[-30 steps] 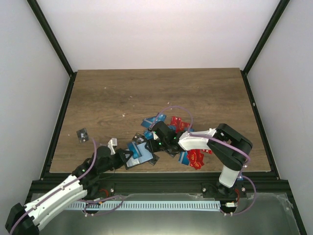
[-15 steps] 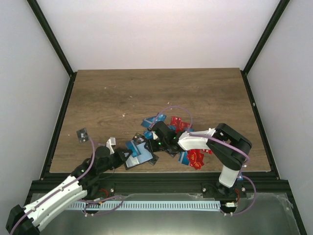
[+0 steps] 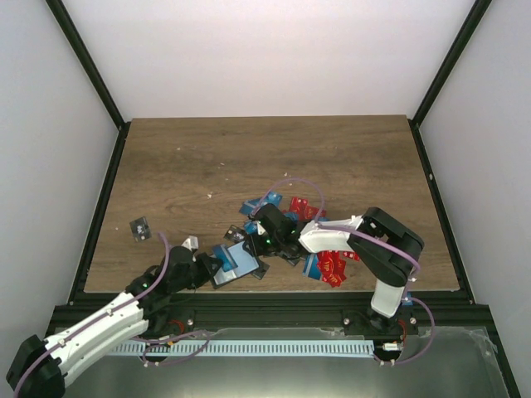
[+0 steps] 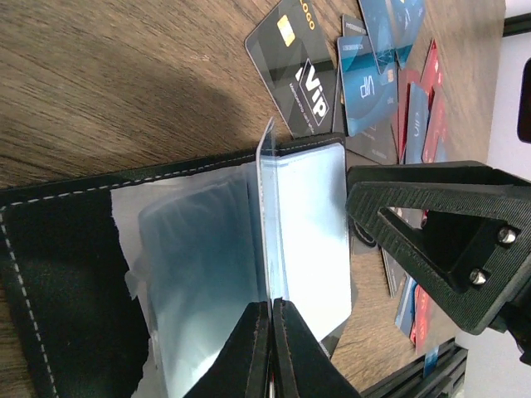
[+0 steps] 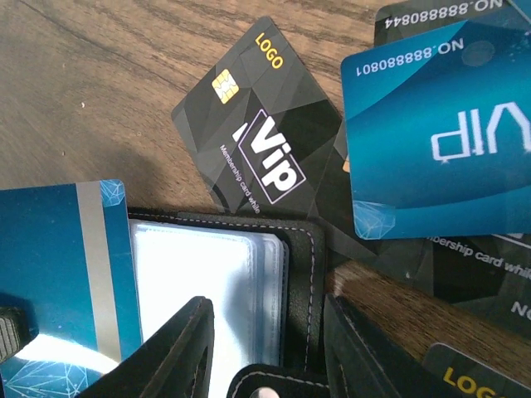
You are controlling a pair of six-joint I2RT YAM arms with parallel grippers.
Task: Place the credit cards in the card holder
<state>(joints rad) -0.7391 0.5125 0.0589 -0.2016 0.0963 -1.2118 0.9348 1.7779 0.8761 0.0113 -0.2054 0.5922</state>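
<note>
Both my grippers are at the card holder, which lies open on the table near its front edge. My left gripper is pressed together on a blue card. My right gripper is spread astride the holder's stitched edge. Credit cards lie scattered just beyond.

The far half of the desk is open for passage. Near the front edge, scattered credit cards and the opened card holder crowd the middle, where the left gripper and right gripper converge. A lone black card lies at the left.
</note>
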